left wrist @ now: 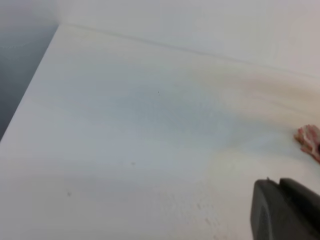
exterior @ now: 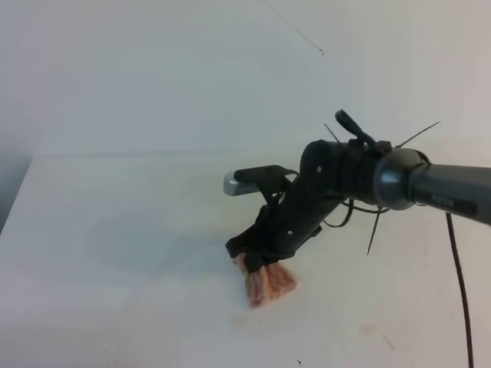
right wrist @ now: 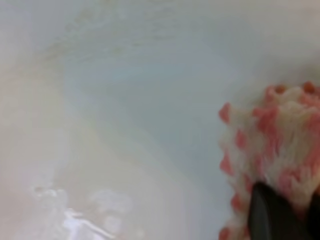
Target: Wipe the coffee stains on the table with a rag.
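The pinkish-orange rag (exterior: 270, 284) is pressed onto the white table (exterior: 115, 230) near the front middle. My right gripper (exterior: 257, 259) reaches in from the right, points down and is shut on the rag's top. In the right wrist view the rag (right wrist: 272, 145) fills the right side, with two dark fingers (right wrist: 272, 215) on it. Faint brownish coffee smears (exterior: 247, 318) lie just in front of the rag, and a pale tan haze (right wrist: 45, 150) shows to its left. Only a dark part of my left gripper (left wrist: 282, 212) shows, over bare table, so its jaws cannot be judged. The rag's edge (left wrist: 310, 140) lies beyond it.
A white wall (exterior: 153, 77) rises behind the table. The table's left edge (exterior: 15, 192) drops to a dark gap. Small yellowish marks (exterior: 370, 328) lie at the front right. A black cable (exterior: 459, 291) hangs from the right arm.
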Robot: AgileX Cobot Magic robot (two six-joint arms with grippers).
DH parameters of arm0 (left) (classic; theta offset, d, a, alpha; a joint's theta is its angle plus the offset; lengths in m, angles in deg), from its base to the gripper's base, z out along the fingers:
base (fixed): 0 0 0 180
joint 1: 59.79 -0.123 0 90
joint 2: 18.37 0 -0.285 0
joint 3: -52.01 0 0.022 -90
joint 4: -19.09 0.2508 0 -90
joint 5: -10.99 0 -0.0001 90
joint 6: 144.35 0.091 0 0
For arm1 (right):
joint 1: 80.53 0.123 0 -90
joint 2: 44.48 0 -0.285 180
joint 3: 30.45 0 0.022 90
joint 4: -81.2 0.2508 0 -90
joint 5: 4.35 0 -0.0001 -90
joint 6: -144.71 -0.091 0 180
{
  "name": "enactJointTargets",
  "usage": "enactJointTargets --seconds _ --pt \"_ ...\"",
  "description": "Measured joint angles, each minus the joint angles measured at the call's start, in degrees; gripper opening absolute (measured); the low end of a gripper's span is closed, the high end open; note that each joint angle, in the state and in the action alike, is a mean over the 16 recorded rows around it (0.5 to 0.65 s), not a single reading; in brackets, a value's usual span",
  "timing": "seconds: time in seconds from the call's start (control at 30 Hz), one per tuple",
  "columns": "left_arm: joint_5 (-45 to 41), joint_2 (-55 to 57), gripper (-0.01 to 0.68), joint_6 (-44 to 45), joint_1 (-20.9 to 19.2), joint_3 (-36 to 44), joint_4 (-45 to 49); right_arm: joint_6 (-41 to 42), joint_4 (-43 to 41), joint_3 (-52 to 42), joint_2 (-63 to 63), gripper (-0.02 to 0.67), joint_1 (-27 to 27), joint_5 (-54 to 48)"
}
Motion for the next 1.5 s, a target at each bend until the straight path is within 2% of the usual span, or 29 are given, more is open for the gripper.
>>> enactJointTargets --seconds 0.37,0.67,0.97,1.27,1.4,1.5 --pt "0.0 0.0 0.001 0.0 0.0 0.0 0.0 -3.27 -6.41 -2.31 -2.75 0.034 -8.48 -4.82" --pt "0.0 0.0 0.001 0.0 0.0 0.0 0.0 -4.53 -10.23 -13.09 -10.68 0.034 -13.7 -0.01" --pt "0.0 0.0 0.001 0.0 0.0 0.0 0.0 -3.89 -11.6 -25.36 -21.33 0.034 -15.02 7.77" --pt "0.0 0.0 0.001 0.0 0.0 0.0 0.0 -3.36 -12.59 -29.37 -27.27 0.038 -15.08 7.77" --pt "0.0 0.0 0.001 0.0 0.0 0.0 0.0 -3.3 -13.06 -29.6 -28.98 0.07 -15.08 6.83" --pt "0.0 0.0 0.001 0.0 0.0 0.0 0.0 -3.34 -13.39 -29.61 -30.27 0.124 -15.08 6.2"
